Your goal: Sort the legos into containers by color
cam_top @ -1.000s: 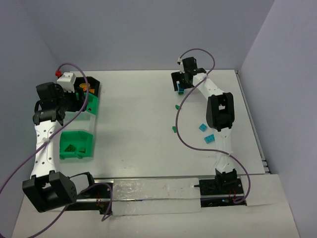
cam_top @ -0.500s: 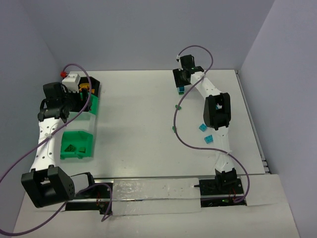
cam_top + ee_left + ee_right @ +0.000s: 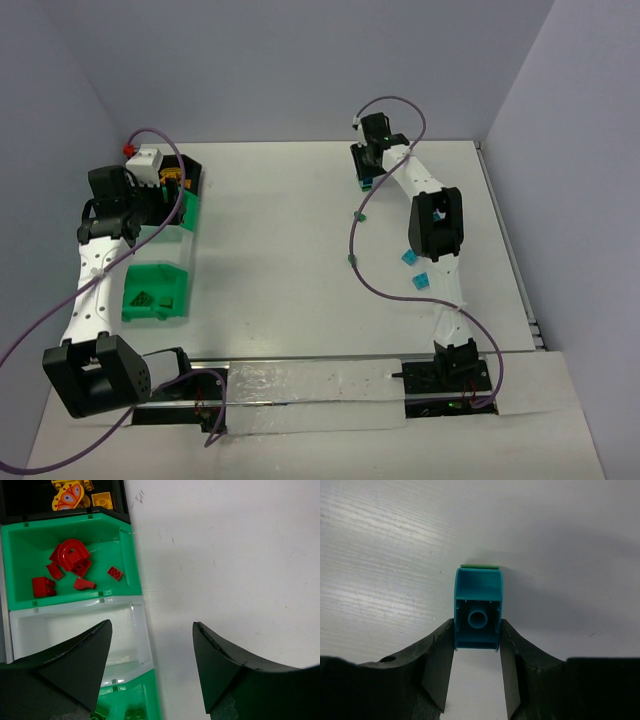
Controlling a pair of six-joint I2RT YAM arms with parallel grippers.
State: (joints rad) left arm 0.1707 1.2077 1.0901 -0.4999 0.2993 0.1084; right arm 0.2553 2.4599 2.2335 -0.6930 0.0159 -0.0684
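Observation:
My right gripper [image 3: 477, 628] is shut on a teal-blue lego [image 3: 478, 602] at the far side of the table [image 3: 270, 250], with a jaw pressed against each side of it. A thin green edge [image 3: 480, 566] shows just beyond that brick. From above, the same lego [image 3: 367, 183] sits under the right gripper [image 3: 366, 168]. My left gripper [image 3: 151, 624] hangs open and empty above the containers' right edge. Red legos [image 3: 70, 562] lie in a green container [image 3: 127, 555], yellow ones [image 3: 70, 495] in the black container [image 3: 186, 172], green ones [image 3: 131, 713] in the nearest green container [image 3: 155, 298].
A white bin [image 3: 75, 630] sits between the two green ones. Loose on the table near the right arm are two green legos [image 3: 360, 215] [image 3: 351, 258] and three teal ones [image 3: 408, 257] [image 3: 421, 281]. A purple cable [image 3: 365, 270] trails across them.
My right gripper has closed onto the teal lego at the far side. The left arm shifted a little over the bins a second ago and has since held still.

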